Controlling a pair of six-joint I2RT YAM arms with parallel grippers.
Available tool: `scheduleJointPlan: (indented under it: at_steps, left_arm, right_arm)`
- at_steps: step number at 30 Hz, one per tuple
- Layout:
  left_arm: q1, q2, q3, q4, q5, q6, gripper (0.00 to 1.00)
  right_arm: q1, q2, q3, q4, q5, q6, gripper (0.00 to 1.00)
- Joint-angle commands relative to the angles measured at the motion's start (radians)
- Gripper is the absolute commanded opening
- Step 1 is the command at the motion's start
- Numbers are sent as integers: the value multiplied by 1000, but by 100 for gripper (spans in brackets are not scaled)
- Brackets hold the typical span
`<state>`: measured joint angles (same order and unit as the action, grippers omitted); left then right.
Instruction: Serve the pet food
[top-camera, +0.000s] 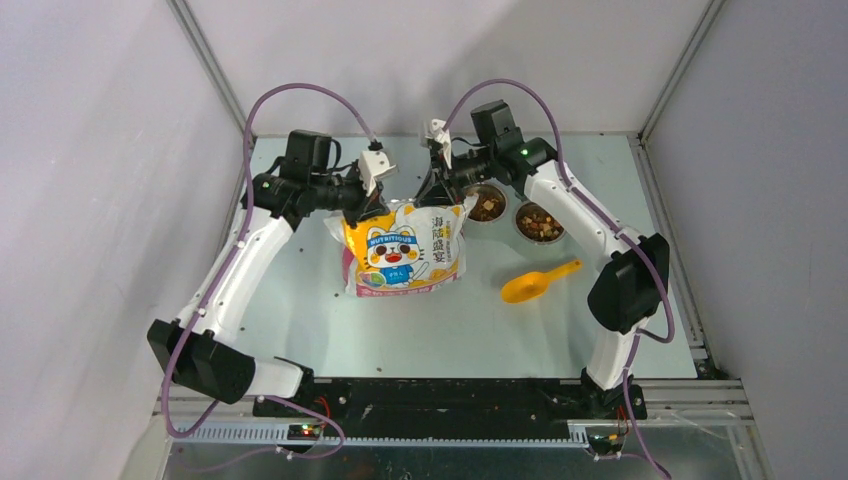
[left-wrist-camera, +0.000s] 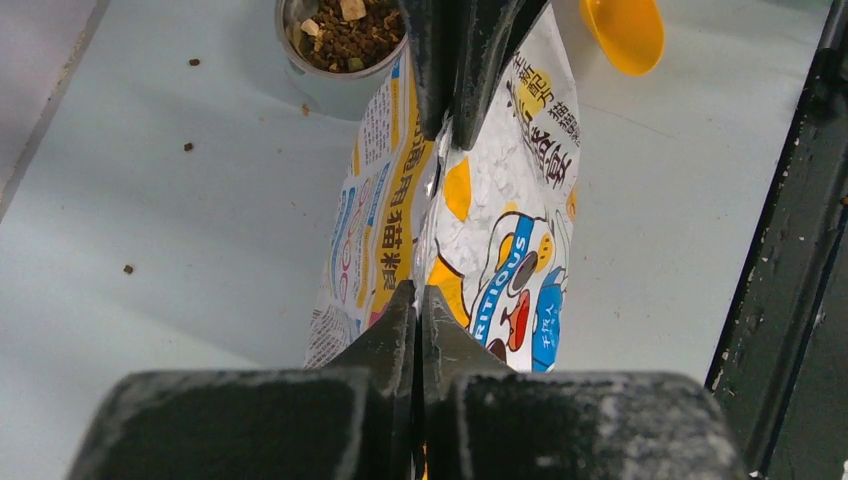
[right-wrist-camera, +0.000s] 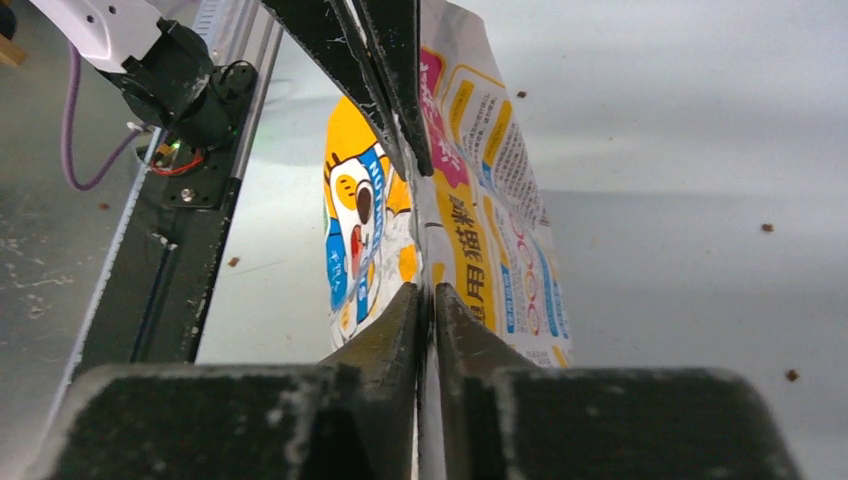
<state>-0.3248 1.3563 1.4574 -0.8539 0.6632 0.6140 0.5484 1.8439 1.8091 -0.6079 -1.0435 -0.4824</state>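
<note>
left gripper (left-wrist-camera: 419, 300): pinched tight on the top edge of the cat bag (top-camera: 405, 250) | right gripper (right-wrist-camera: 427, 300): pinched tight on the same top edge | bag: hangs between them, bottom maybe touching the table (top-camera: 300, 300) | pet food (top-camera: 540, 223): fills two metal bowls (left-wrist-camera: 335, 88) just right of the bag | yellow scoop (top-camera: 538, 284): lies near the bowls

Robot lab test cell.
Plain grey walls (top-camera: 90, 150) and metal rails (top-camera: 206, 62) (aluminium, it seems) box in a pale table (top-camera: 450, 330) with two arms (top-camera: 240, 270) bolted at its edge.
</note>
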Motion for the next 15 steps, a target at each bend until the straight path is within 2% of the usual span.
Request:
scheduleJointPlan:
  at_steps: [1, 2, 4, 5, 7, 15]
  left_arm:
    - [-5, -27, 13, 141, 68, -40, 0]
    - [-5, -31, 5, 145, 73, -42, 0]
    - [-5, -35, -8, 166, 86, -53, 8]
    - [-6, -37, -18, 188, 89, -70, 19]
    - [-10, -39, -35, 221, 105, -90, 28]
    - [-30, -2, -21, 244, 112, -88, 24]
  right_arm:
    - [6, -10, 35, -38, 14, -48, 2]
    - [5, -16, 31, -31, 14, -46, 0]
    - [9, -25, 22, -10, 16, -35, 0]
    - [9, -27, 18, -3, 16, -20, 0]
    - [10, -31, 18, 17, 18, 2, 0]
    - [10, -35, 12, 60, 32, 48, 0]
